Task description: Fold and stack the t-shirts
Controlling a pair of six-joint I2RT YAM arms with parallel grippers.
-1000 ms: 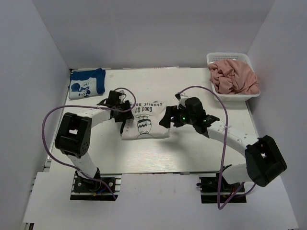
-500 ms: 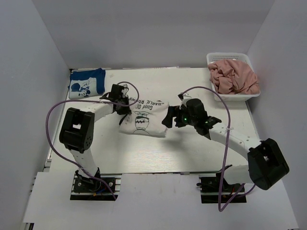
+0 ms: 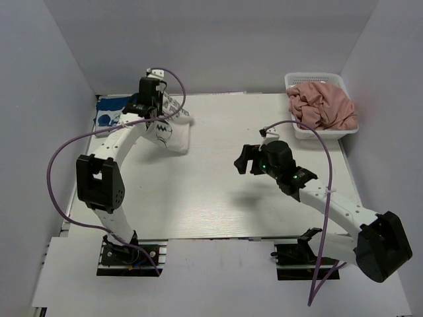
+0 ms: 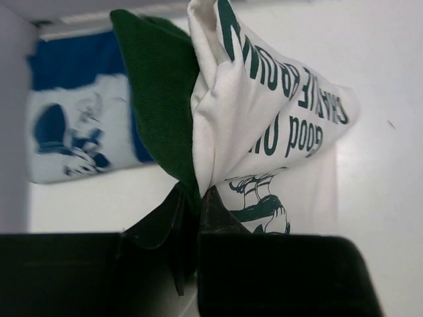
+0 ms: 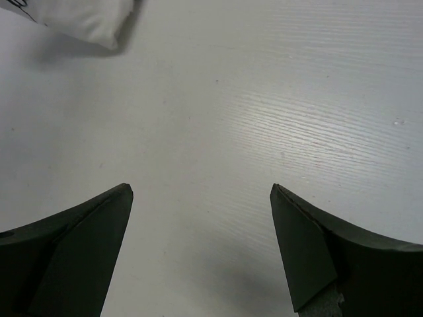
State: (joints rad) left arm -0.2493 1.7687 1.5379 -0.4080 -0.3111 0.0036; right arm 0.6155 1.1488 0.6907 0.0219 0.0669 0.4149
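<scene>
Left end effector (image 4: 192,198): clamped on white-green shirt (image 4: 264,125), hanging beside blue shirt (image 4: 66,139). Right end effector (image 5: 201,191): jaws wide, over table (image 3: 218,198). Pink shirt (image 3: 322,105): in basket (image 3: 317,76).

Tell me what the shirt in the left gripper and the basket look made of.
White and green t-shirt: soft matte cloth, likely cotton; it creases and sags from the left gripper. Basket: white, stiff, probably plastic, with mesh walls.
</scene>
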